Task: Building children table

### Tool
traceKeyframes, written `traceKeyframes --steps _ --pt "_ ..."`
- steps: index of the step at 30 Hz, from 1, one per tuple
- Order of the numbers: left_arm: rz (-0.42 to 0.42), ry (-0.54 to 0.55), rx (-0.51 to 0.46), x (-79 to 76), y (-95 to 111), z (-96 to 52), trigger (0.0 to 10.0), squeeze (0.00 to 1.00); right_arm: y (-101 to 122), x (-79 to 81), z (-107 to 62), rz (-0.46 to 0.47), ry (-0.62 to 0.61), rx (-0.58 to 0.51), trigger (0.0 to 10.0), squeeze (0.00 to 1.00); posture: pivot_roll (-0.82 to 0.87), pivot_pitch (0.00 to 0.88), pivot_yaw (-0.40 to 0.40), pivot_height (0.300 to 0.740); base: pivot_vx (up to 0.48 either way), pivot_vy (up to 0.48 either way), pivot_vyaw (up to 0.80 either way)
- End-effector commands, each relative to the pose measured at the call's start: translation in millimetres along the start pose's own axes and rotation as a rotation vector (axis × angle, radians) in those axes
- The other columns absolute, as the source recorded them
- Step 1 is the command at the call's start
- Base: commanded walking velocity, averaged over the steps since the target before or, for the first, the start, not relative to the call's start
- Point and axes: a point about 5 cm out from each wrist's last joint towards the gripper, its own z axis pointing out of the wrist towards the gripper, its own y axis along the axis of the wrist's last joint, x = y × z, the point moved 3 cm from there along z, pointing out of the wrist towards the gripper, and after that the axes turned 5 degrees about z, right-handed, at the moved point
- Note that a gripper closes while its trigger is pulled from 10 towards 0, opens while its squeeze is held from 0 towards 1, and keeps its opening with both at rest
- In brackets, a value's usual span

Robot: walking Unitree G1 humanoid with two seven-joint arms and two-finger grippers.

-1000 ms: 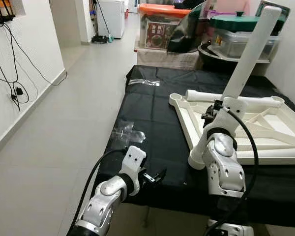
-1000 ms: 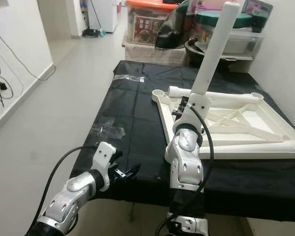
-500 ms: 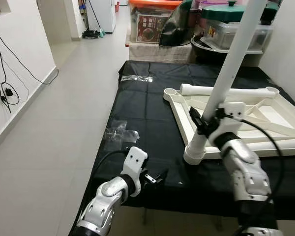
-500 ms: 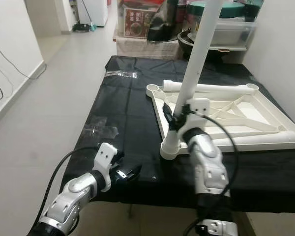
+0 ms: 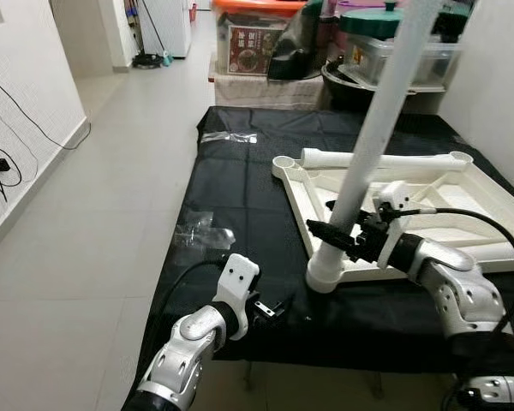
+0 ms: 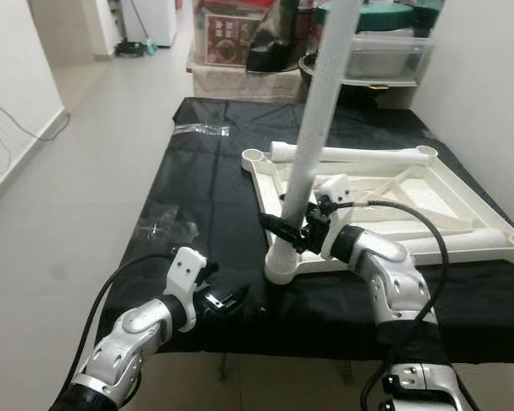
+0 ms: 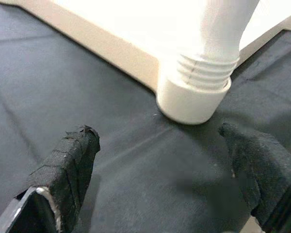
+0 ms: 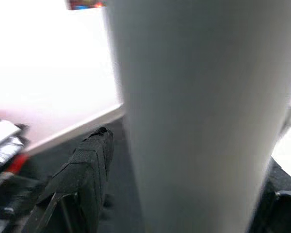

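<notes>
An upturned white children's table top (image 5: 480, 184) lies on a black-covered table (image 5: 240, 188). A long white leg (image 5: 373, 145) stands tilted, its threaded foot in the round socket (image 5: 324, 278) at the top's near left corner. My right gripper (image 5: 343, 235) is open around the leg low down, and in the right wrist view the leg (image 8: 199, 111) sits between its fingers (image 8: 82, 179). My left gripper (image 5: 274, 306) rests open near the table's front edge. It faces the socket (image 7: 194, 99) and holds nothing.
A second white tube (image 5: 381, 159) lies along the top's far edge. Clear plastic bags (image 5: 201, 231) (image 5: 229, 137) lie on the cloth at left. Storage boxes (image 5: 257, 47) stand beyond the table, a wall is on the right, and tiled floor (image 5: 94, 188) lies on the left.
The camera has shifted. My right forearm has swung out to the right, its gripper open around the leg, whose foot still sits at the corner socket. The left gripper has hardly moved.
</notes>
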Motion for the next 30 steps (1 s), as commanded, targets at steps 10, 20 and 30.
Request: traceKeyframes --steps 10,20,30 --pt "0.003 0.000 0.015 0.1 -3 0.6 10.0 0.00 9 12.1 10.2 0.031 0.214 0.007 0.0 0.00 0.03 0.000 -0.041 0.740 0.000 0.000 0.00" --pt "0.003 0.007 0.013 2.2 -2 0.5 10.0 0.00 10 -15.0 16.6 -0.014 -0.184 -0.135 0.0 0.00 0.03 0.000 -0.036 0.740 0.000 0.000 0.00" --pt "0.003 0.005 0.012 3.0 -2 1.0 10.0 0.00 -5 -62.8 -32.9 0.043 -1.145 -0.167 0.0 0.00 0.02 0.000 -0.028 0.740 0.000 0.000 0.00"
